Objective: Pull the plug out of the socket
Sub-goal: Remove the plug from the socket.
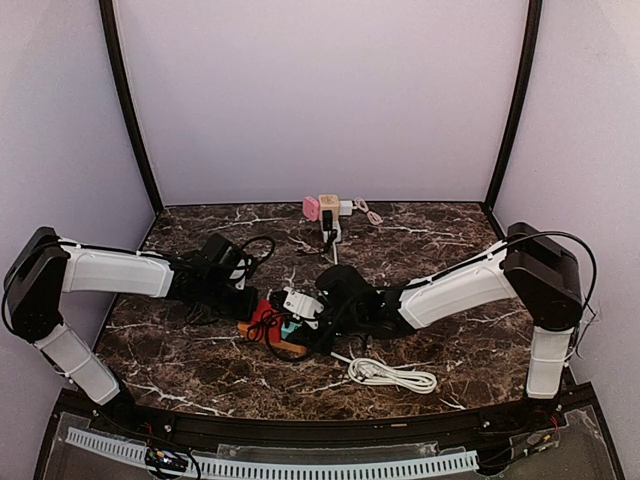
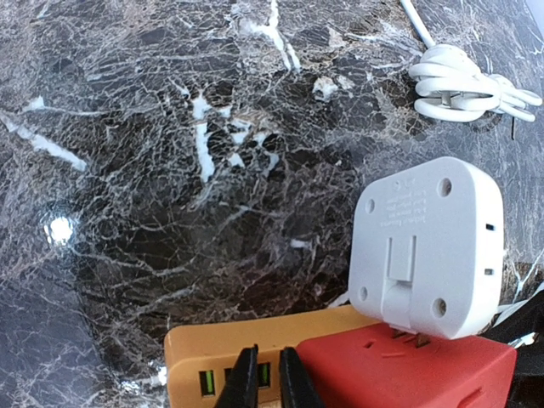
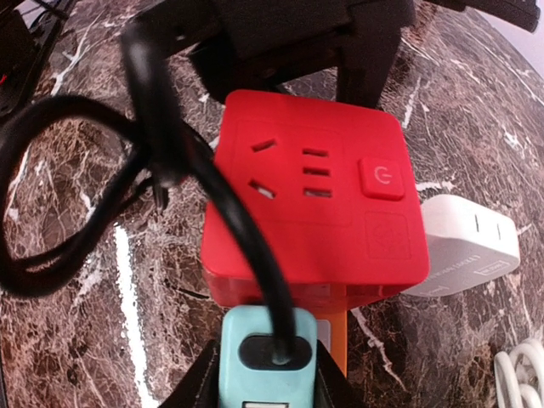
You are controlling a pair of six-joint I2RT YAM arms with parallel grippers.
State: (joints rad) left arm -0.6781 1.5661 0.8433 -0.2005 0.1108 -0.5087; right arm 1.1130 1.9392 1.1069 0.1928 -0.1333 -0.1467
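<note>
Right gripper (image 3: 265, 387) pinches the plug (image 3: 242, 340) (seated in the orange strip (image 3: 314, 204)). Left gripper (image 2: 269, 378) sits nearly closed at the orange strip (image 2: 204, 348); I cannot tell whether it grips.

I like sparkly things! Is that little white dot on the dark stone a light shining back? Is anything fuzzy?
Left wrist view: yes, that dot is light glare on the glossy table. Right wrist view: the black cable from the teal plug blurs near the lens; the red socket is sharp. Top view: soft, even light.
</note>
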